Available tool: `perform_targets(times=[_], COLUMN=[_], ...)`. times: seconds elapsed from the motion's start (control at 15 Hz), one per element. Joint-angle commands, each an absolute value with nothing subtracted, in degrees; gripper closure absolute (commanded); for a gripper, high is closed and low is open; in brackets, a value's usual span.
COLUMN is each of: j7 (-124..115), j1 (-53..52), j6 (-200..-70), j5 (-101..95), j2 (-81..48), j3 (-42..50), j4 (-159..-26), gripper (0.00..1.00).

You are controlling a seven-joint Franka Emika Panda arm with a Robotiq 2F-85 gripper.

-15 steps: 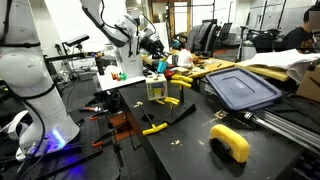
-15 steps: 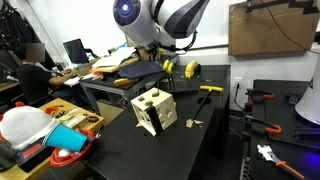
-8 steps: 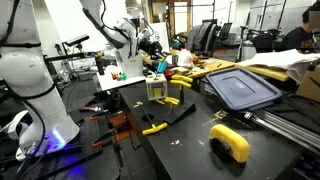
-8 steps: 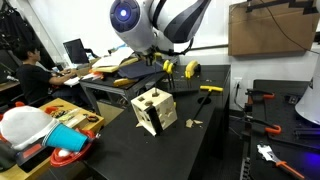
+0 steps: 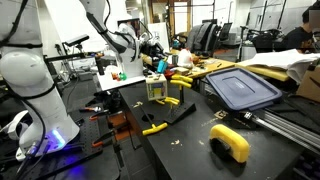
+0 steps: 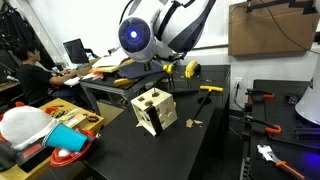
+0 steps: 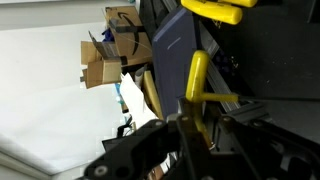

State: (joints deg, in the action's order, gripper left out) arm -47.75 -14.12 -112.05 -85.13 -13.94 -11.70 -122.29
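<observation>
Fingers (image 7: pixel 150 150) pinch yellow T-handle (image 7: pixel 197 80), well clr abv table (image 5: pixel 190 140).

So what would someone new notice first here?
The robot arm's glowing blue ring looms at the top of an exterior view, above a pale wooden block on the black table. In an exterior view, a dark blue lid lies right of centre, with a yellow tool nearer the camera.

Your arm (image 6: pixel 160 30) hangs over the black table (image 6: pixel 200 150). The wooden block (image 6: pixel 153 110) stands upright there, with the yellow T-handle (image 6: pixel 210 89) above it. The blue cup (image 6: pixel 68 157) sits off-table, lower down.
</observation>
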Motion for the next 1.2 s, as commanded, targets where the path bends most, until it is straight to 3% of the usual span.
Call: perform_targets(times=[0.0, 0.47, 0.53, 0.6, 0.73, 1.13], j7=[-48.73, -48.82, -48.94, -49.02, -49.16, -51.06], j1=[-14.15, -13.87, -13.81, -13.72, -13.64, -13.57], j6=[-111.51, -111.52, -111.69, -111.88, -112.12, -112.30], j5=[-90.04, -93.51, -93.63, -93.44, -93.48, -93.43], j2=[-15.26, -16.88, -16.95, -16.96, -17.02, -17.18], j3=[-11.81, -12.05, -12.07, -12.10, -12.10, -12.12], j4=[-122.13, -122.07, -122.06, -122.06, -122.06, -122.00], gripper=[0.95, 0.95, 0.85, 0.56, 0.55, 0.11])
